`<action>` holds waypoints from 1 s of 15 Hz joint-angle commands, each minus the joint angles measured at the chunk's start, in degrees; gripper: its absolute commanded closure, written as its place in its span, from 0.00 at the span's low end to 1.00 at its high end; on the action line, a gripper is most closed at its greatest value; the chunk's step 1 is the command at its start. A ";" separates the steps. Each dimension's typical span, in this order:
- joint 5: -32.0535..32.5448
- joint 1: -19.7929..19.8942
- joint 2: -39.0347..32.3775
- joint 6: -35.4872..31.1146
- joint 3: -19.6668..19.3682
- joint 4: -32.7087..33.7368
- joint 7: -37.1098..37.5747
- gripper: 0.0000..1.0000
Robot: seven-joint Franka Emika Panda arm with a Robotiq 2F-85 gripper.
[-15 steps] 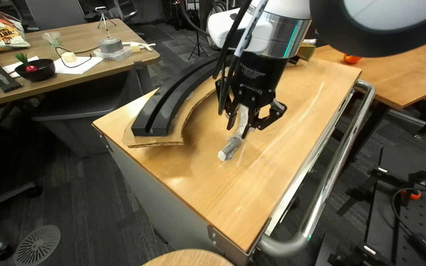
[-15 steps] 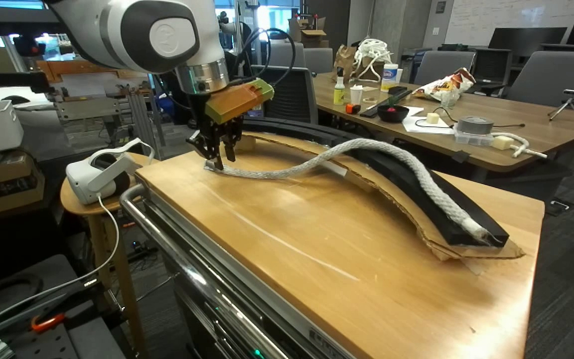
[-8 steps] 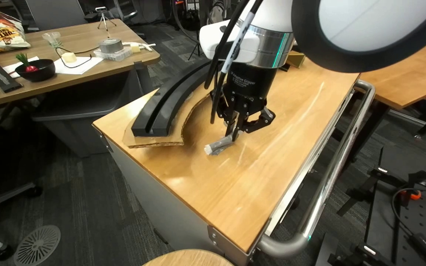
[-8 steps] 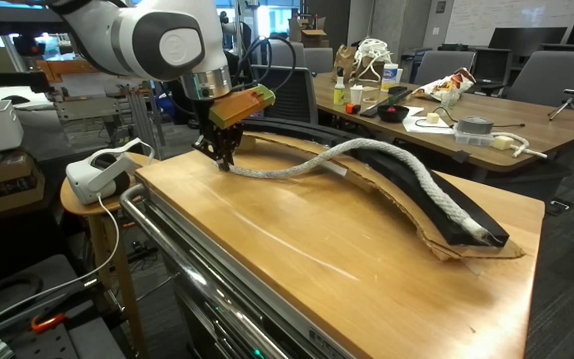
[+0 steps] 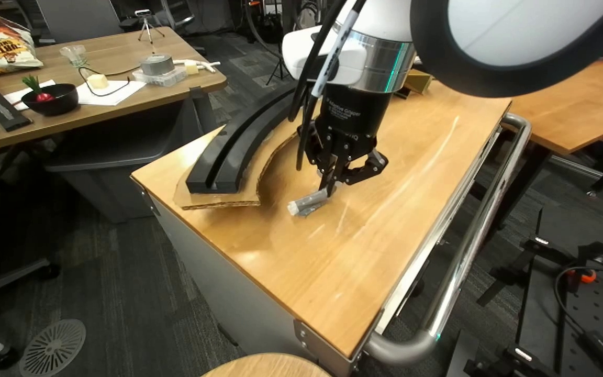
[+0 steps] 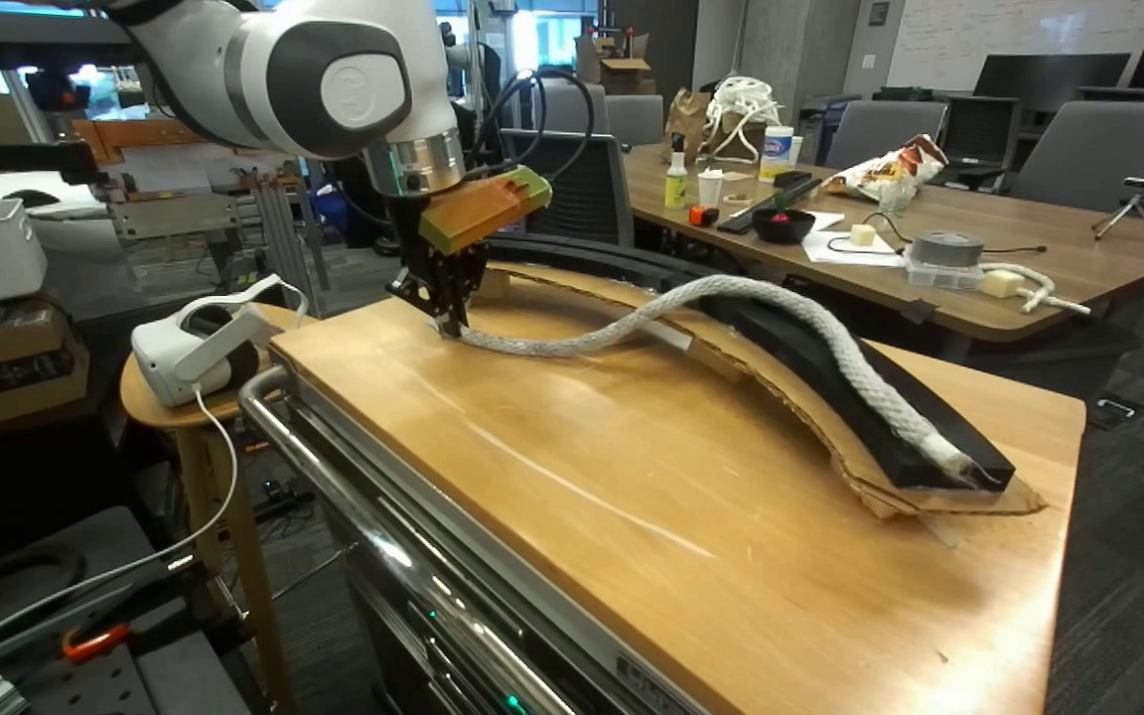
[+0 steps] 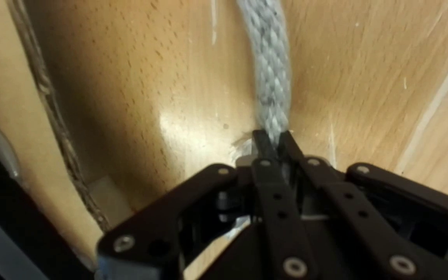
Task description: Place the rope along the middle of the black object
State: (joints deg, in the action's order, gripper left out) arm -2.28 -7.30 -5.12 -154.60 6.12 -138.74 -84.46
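The light-grey rope [image 6: 721, 288] runs in an S-bend from the wooden top up over the black object [image 6: 795, 353], its far end lying on that arc's tip. Close to its taped end [image 5: 308, 203], the rope is pinched by my gripper [image 6: 453, 330], which is shut on it low over the wood. In the wrist view the rope [image 7: 272, 66] leads away from between the fingertips of my gripper [image 7: 272, 136]. The black object [image 5: 228, 146] shows a bare channel at its other end. The pinched stretch is hidden by the fingers.
Cardboard [image 5: 252, 196] sticks out under the arc's inner side, close to my gripper. A metal handle rail [image 6: 403, 566] borders the cart top [image 6: 632, 477]. A stool with a white headset [image 6: 200, 348] stands beside the cart. Another table [image 6: 1029, 248] holds several items.
My gripper has come down and sideways towards the black object, and its fingers have closed on the rope. The taped end has shifted the same way. The rope's far end stays put.
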 commanded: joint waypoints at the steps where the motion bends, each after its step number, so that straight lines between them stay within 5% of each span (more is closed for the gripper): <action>1: 4.09 0.91 5.03 -0.51 0.49 -1.90 0.30 0.98; 8: 22.58 2.22 12.40 -5.94 -1.41 -2.72 5.60 0.98; 15: 29.86 4.07 11.06 -10.60 -2.23 0.74 8.46 0.97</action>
State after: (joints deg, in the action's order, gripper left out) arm 24.74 -3.99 6.53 -163.14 4.16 -139.89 -77.67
